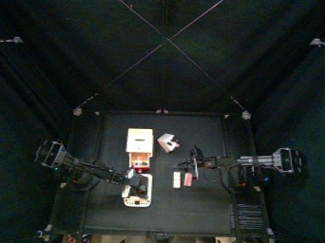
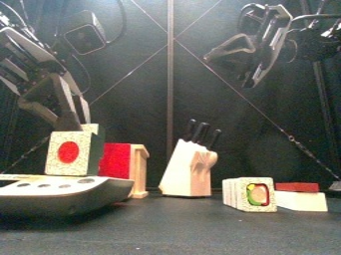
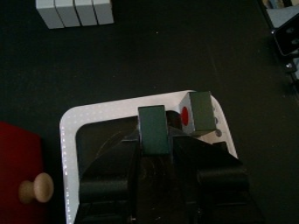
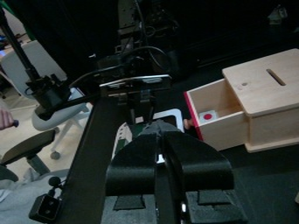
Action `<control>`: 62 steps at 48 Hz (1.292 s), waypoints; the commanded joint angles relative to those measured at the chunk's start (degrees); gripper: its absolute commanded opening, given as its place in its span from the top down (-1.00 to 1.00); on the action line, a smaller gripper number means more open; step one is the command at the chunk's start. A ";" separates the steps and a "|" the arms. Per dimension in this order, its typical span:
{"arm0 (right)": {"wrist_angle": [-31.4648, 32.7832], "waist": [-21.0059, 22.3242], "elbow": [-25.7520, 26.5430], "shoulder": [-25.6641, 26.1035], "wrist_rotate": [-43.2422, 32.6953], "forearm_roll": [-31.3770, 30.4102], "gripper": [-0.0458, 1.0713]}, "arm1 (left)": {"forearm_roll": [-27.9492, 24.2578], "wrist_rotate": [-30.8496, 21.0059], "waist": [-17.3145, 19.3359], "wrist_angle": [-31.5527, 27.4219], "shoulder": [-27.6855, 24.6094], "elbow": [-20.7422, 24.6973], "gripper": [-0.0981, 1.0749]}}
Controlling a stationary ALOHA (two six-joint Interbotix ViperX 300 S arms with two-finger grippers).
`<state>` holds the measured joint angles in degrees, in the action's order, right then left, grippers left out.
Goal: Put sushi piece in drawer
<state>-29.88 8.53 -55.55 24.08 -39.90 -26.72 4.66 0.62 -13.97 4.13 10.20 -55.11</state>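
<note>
Front view shows the left hand (image 2: 70, 127) raised above the counter (image 2: 173, 224) with a sushi piece (image 2: 72, 153) clamped between its jaws, mostly hidden behind another one: a pale rice block with a red centre, its round red face turned toward the counter's front edge and its flat faces upright. Below it, at the front left, lies a white tray (image 2: 47, 189), and just behind the tray is a wooden box whose red drawer (image 2: 118, 160) faces forward. In the left wrist view the clamped sushi piece (image 3: 187, 118) sits between the two dark jaws, hanging over the white tray (image 3: 82, 118), with the red drawer (image 3: 21, 149) and its wooden knob (image 3: 38, 185) beside the tray. From above, the wooden box (image 1: 140, 140) stands near the counter's middle, a small knife block (image 1: 166, 144) just to its right, and the tray (image 1: 137, 188) lies toward the front edge. More sushi pieces (image 2: 249, 193) stand in a row near the front right, next to a white block with a red top (image 2: 301, 196). The right hand (image 2: 250, 62) hangs high over the right side of the counter, well apart from everything on it; its jaws look drawn together with nothing between them in the right wrist view, which also shows the drawer (image 4: 214, 112) pulled out of the box (image 4: 274, 96).
</note>
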 commanded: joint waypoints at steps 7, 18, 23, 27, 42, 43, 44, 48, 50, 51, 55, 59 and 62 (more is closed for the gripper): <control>-0.53 0.09 1.14 0.53 0.00 0.09 0.25 | -0.18 0.00 2.64 -0.18 4.57 1.85 -0.09; -0.53 0.09 1.14 0.53 0.09 0.18 0.25 | -0.44 -0.09 10.90 1.23 11.78 -1.23 -0.09; -0.53 0.09 1.14 0.53 0.00 0.18 0.25 | -0.62 0.00 15.73 4.04 13.80 -2.64 -0.09; -0.53 0.09 1.14 0.53 0.00 0.18 0.25 | -0.53 0.00 18.90 6.50 14.77 -3.69 -0.11; -0.53 0.09 1.14 0.53 0.09 0.09 0.25 | -0.09 -0.09 23.38 11.25 14.77 -8.53 -0.33; -0.53 0.09 1.14 0.53 0.09 0.18 0.25 | 0.09 -0.09 23.38 11.25 14.77 -8.70 -0.35; -0.53 0.09 1.14 0.53 0.09 0.09 0.25 | 0.18 -0.09 23.38 11.34 14.77 -8.88 -0.38; -0.53 0.09 1.14 0.44 0.09 0.18 0.25 | 0.44 -0.09 23.38 11.34 14.77 -9.14 -0.49; -0.53 0.09 1.14 0.44 0.09 0.09 0.25 | 0.35 -0.09 23.38 11.34 14.77 -9.14 -0.54; -0.53 0.18 1.14 0.44 0.00 0.18 0.25 | 0.35 -0.09 23.38 11.34 14.77 -9.14 -0.55; -0.53 0.09 1.32 0.18 0.09 0.09 0.25 | 0.35 -0.09 23.29 11.34 14.77 -9.14 -0.62; -0.53 0.09 1.23 0.09 0.00 0.18 0.24 | 0.35 -0.09 23.20 11.34 14.77 -9.32 -0.64; -0.53 0.09 1.32 0.18 0.00 0.18 0.25 | 0.35 -0.09 23.12 11.34 14.77 -9.32 -0.64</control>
<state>-29.97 8.53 -55.63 23.73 -39.90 -26.72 5.01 0.53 9.14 14.94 24.79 -64.95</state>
